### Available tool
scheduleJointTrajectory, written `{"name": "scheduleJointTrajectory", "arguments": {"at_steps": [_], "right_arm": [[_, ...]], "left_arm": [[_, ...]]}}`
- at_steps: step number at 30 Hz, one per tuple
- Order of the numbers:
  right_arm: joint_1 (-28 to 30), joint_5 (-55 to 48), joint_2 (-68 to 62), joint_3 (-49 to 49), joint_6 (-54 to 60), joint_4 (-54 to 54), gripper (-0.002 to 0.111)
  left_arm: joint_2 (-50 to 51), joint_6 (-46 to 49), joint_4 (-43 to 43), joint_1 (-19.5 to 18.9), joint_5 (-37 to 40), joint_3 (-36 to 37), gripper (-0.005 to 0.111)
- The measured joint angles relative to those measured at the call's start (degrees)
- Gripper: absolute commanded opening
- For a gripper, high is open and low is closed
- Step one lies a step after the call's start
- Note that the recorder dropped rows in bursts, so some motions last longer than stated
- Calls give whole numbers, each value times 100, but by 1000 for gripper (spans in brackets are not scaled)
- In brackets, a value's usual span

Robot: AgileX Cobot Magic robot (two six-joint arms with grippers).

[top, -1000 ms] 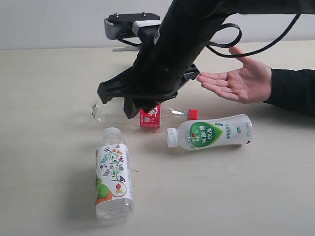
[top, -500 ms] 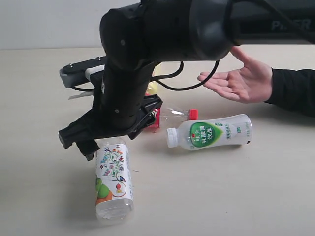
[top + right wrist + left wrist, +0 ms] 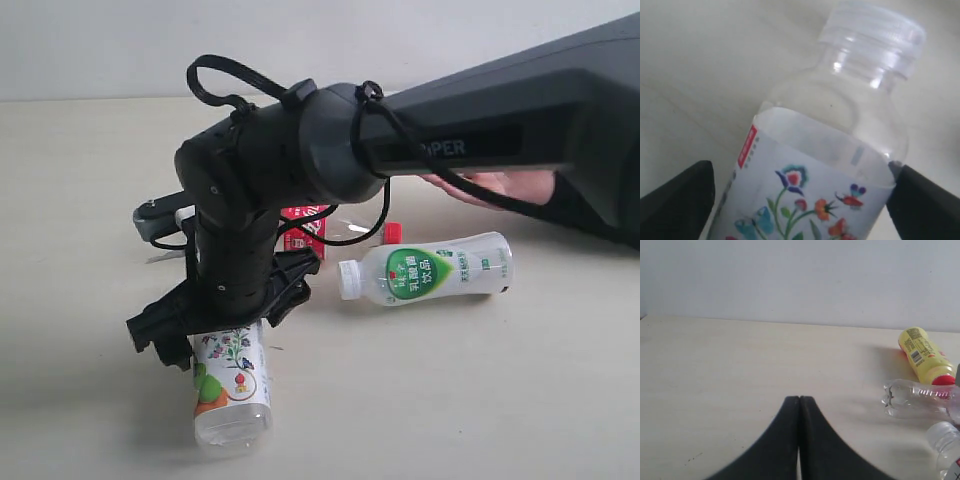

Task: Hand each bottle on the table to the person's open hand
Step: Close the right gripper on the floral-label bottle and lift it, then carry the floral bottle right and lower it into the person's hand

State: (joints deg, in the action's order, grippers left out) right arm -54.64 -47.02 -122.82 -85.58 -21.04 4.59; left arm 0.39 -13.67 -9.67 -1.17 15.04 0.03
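The clear floral-labelled plastic bottle is lying on the pale beige table, between the wide-apart jaws of the black right gripper. Closing squarely across its labelled body, not the tapering neck, seems wisest. Farther back, the person's bare hand is waiting; the left gripper is sitting pinched together.

The letters "PER" stand on the right arm, Chinese characters on the green label of the white bottle.
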Motion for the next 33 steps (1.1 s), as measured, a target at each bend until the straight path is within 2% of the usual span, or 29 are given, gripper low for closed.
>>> {"name": "scheduleJointTrajectory", "arguments": {"at_steps": [4, 6, 11, 15, 24, 29, 33], "right_arm": [[0, -16, -66, 0, -11, 0, 43], [0, -182, -77, -87, -11, 0, 27], [0, -657, -77, -424, -11, 0, 1], [0, -1127, -77, -792, 137, 63, 0], [0, -1634, 743, -1170, 1579, 987, 0], [35, -1824, 1532, -1172, 1701, 471, 0], [389, -1967, 2156, -998, 1484, -50, 0]], "left_arm": [[0, 0, 0, 0, 0, 0, 0], [0, 0, 0, 0, 0, 0, 0], [0, 0, 0, 0, 0, 0, 0], [0, 0, 0, 0, 0, 0, 0], [0, 0, 0, 0, 0, 0, 0], [0, 0, 0, 0, 0, 0, 0], [0, 0, 0, 0, 0, 0, 0]]}}
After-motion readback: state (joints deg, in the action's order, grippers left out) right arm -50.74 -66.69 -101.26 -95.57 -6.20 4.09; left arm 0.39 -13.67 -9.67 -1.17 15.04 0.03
